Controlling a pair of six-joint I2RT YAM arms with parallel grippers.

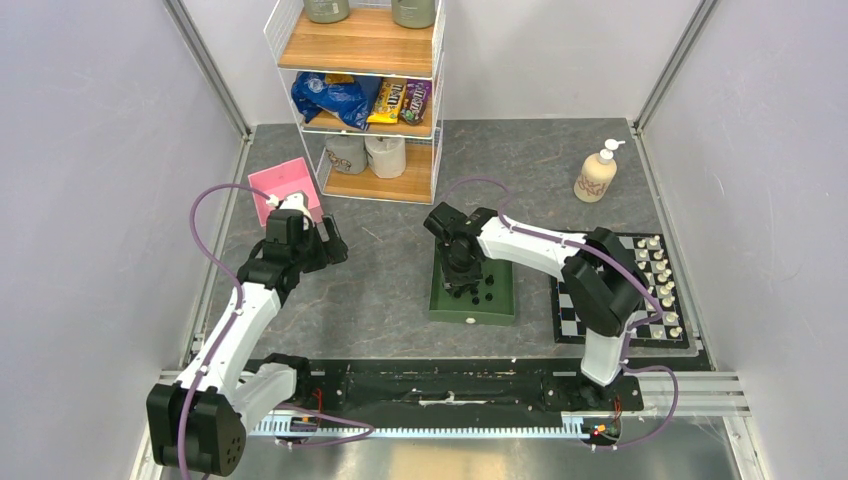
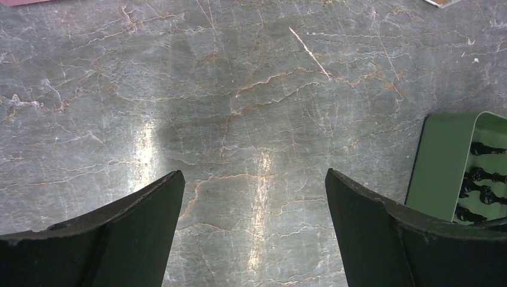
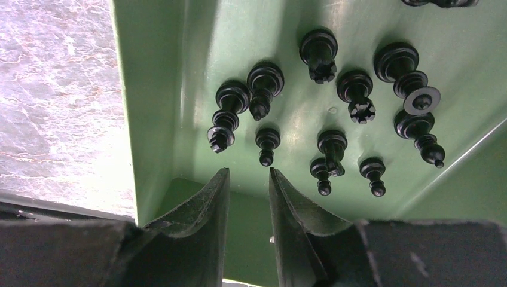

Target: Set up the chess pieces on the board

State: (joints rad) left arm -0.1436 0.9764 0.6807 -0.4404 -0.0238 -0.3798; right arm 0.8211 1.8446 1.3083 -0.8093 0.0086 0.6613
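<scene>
The green tray (image 1: 440,306) holds several black chess pieces (image 3: 335,107) standing upright; they also show at the left wrist view's right edge (image 2: 481,179). My right gripper (image 1: 463,280) reaches down into the tray, its jaws a narrow gap apart with nothing between them (image 3: 249,172). A black pawn (image 3: 267,145) stands just beyond the fingertips. The checkered board (image 1: 572,318) lies right of the tray, partly hidden by the right arm, with white pieces (image 1: 660,280) lined along its right side. My left gripper (image 1: 335,245) is wide open and empty above bare marble (image 2: 254,176), left of the tray (image 2: 445,161).
A cream soap pump bottle (image 1: 597,172) stands at the back right. A wire-and-wood shelf (image 1: 365,90) with snacks and rolls stands at the back centre. A pink square object (image 1: 285,188) lies behind the left gripper. Walls close in both sides.
</scene>
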